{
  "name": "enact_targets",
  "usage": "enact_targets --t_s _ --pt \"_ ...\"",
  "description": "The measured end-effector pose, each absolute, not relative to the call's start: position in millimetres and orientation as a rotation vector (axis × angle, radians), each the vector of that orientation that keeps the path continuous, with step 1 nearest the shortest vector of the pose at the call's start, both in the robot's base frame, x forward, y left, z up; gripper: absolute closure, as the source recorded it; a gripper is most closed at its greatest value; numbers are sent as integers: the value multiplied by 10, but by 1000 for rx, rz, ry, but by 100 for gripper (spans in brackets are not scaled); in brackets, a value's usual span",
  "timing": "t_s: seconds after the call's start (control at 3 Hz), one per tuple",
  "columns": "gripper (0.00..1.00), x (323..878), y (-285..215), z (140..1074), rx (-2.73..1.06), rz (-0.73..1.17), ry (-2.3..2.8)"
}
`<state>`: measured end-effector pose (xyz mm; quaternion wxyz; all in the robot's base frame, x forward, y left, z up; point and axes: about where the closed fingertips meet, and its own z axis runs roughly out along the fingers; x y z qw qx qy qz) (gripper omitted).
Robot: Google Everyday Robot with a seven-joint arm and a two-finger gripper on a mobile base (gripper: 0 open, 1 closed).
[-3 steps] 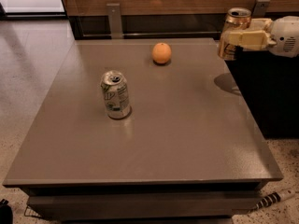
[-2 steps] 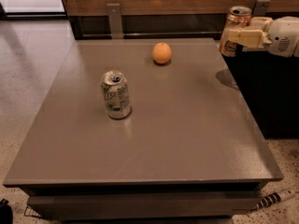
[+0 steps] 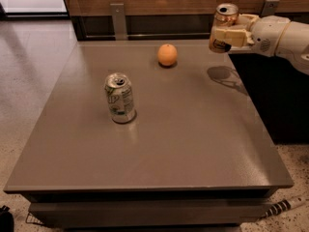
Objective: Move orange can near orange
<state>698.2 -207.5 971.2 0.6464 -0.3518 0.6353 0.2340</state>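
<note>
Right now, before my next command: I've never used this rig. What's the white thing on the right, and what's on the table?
That is the robot's arm, reaching in from the right. Its claw, the two-finger hand at the tip, is shut on the orange can, holding it upright in the air over the far right corner of the table. The single view looks down on the table from its near side. On it sit the orange, near the far edge and left of the claw, and a green-and-white can standing left of centre.
</note>
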Motion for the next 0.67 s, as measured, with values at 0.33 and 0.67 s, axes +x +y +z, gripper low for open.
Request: enact_targets --t_s 0.33,0.67 --pt "100 7194 -1772 9480 -830 563 1465" --pt "100 7305 -1661 9171 -813 616 1499"
